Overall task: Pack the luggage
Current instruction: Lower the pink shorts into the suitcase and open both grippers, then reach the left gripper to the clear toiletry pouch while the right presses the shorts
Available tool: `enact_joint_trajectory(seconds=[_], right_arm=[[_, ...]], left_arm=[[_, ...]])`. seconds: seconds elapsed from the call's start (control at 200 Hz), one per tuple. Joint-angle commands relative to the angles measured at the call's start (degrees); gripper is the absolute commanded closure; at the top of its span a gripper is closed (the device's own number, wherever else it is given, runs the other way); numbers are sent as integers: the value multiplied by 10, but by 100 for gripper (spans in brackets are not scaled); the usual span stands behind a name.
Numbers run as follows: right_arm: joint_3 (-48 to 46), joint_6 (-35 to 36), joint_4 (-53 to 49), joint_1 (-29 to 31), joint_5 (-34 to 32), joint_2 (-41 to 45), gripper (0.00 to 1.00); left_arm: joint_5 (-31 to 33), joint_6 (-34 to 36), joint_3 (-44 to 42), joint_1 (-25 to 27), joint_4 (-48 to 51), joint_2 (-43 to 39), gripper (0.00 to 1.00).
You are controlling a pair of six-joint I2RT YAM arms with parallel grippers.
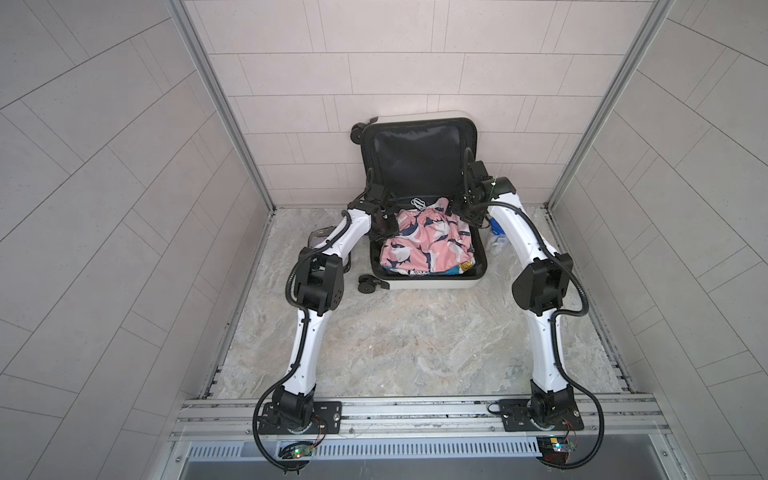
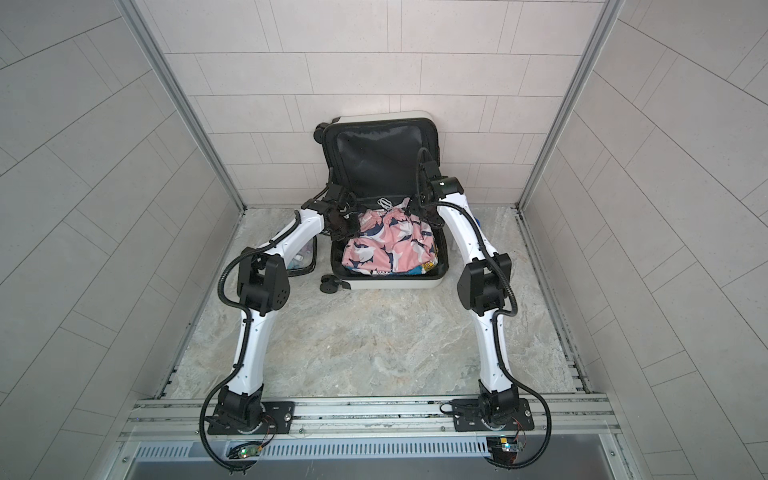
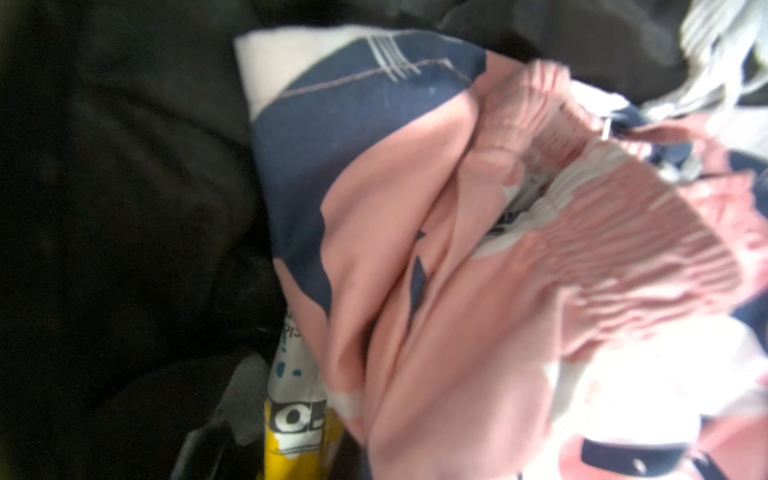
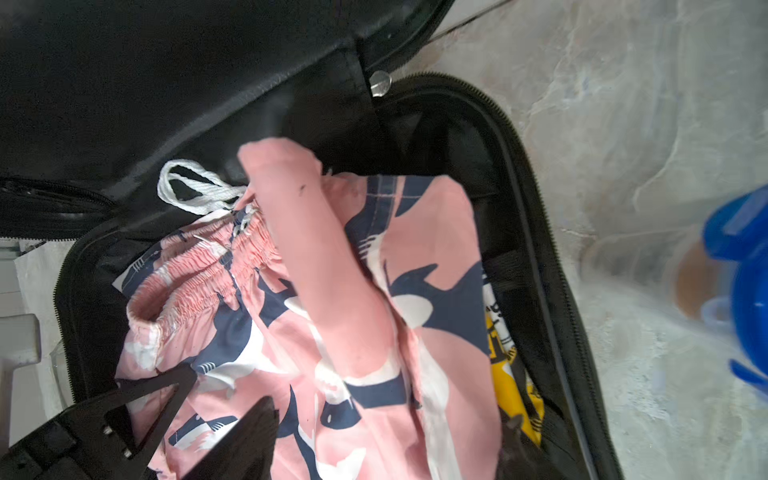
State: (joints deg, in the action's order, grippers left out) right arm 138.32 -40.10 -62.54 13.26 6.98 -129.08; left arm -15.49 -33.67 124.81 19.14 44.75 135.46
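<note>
Luggage [image 1: 436, 285] lies open at the middle of the bench's [image 1: 395, 345] far edge, lid propped against the rear wall; two wheels [image 1: 366, 285] show. One clear pouch [image 2: 305, 259] sits beside its left side, partly hidden by the left arm [image 1: 309, 332]. Both arms bend at raised elbows and reach down into the case. The left fingers [image 1: 382, 222] sit at the left edge of one pair of pink, navy and white shorts [image 1: 428, 245]; whether they are parted cannot be told. On the right arm [image 1: 544, 345], the right fingers [image 4: 245, 444] stand apart above the shorts, gripping nothing. One yellow printed garment [image 4: 515, 386] lies beneath; its lettering is only partly legible. One blue item [image 1: 496, 230] stands outside the right side.
</note>
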Motion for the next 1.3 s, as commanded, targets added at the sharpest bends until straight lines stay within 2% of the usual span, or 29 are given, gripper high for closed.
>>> enact_joint_trajectory(seconds=[0.0,0.1,0.315,0.45,0.51,0.61,0.65,0.685,0.821,1.006,1.116,1.296], right_arm=[[11,18,-32,5,-48,37,24],[3,19,-38,6,-63,47,24],[-4,32,-39,0,-56,51,22],[-3,42,-41,-11,-42,54,23],[-3,48,-37,-11,-28,57,24],[-4,56,-29,-6,10,56,27],[-6,60,-29,1,18,56,28],[-8,64,-30,7,21,57,28],[-24,74,-29,36,26,67,29],[-61,115,-10,73,33,91,23],[-102,121,-2,81,45,104,23],[-181,126,25,101,60,143,23]], left_arm=[[18,-4,16,-3,21,-10,73],[25,-2,21,-3,15,-20,73],[22,5,37,-6,38,-7,97],[21,5,29,-7,39,-7,99],[22,5,29,-7,39,-9,91],[28,3,32,-10,40,-23,59],[31,3,34,-11,38,-32,49],[33,3,36,-14,37,-39,44],[38,5,45,-27,37,-76,41],[51,29,26,-57,51,-144,40],[64,42,-37,-93,52,-202,39],[68,39,-203,-179,29,-292,34]])
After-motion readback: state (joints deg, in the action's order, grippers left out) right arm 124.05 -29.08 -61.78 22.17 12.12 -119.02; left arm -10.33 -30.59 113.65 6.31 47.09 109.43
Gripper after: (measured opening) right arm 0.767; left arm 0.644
